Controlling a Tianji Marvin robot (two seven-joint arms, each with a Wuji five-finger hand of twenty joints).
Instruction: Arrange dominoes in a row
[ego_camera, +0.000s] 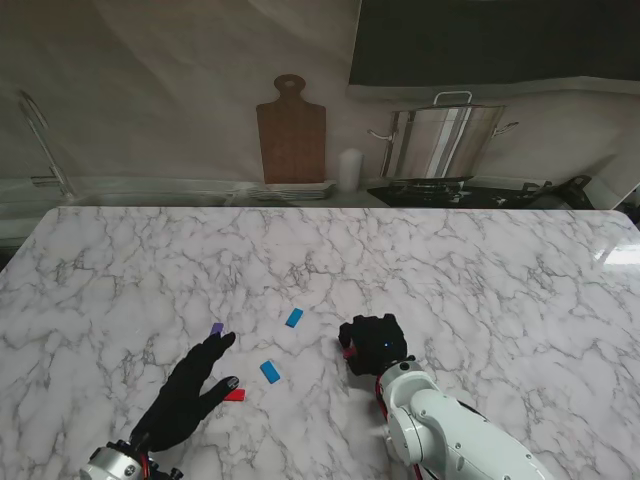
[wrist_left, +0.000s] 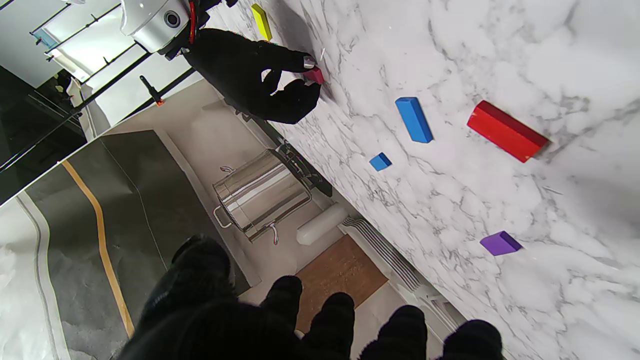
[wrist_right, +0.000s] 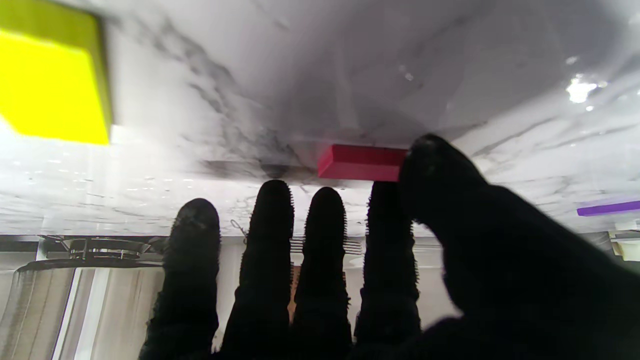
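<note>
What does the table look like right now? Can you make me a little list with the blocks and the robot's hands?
table: white marble
blue blocks: two, one farther from me, one nearer
red block: lying flat by the left hand
purple block: just past the left fingertips
pink block: pinched at the right hand
yellow block: lying near the right arm, seen only from the wrists
left hand: open, fingers spread, holding nothing
right hand: fingers closed on the pink block
row: not made yet, blocks scattered
</note>
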